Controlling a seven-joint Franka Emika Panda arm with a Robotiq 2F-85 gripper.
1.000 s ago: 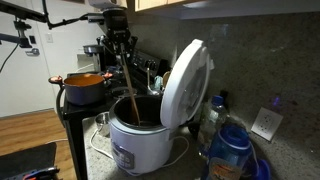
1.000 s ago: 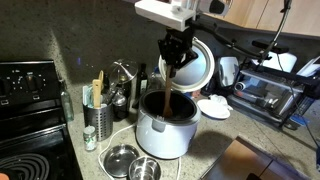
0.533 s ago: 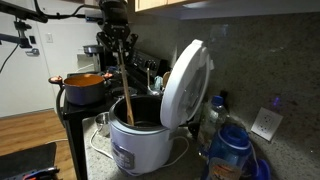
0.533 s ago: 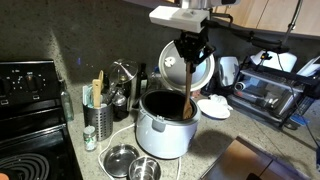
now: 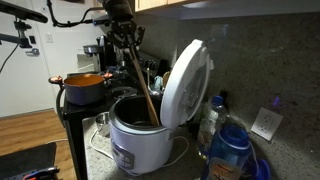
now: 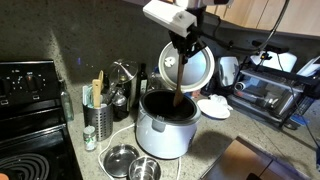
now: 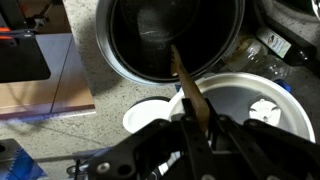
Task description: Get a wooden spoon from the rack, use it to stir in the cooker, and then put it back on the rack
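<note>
Wrist view: spoon (image 7: pixel 186 88) w/in cooker (image 7: pixel 120 45)

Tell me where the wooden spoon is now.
In an exterior view the wooden spoon slants down from the tool into the open cooker, beside its raised lid.

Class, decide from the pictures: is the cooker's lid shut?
No, the lid stands swung up, and the wooden spoon reaches down into the open cooker.
</note>
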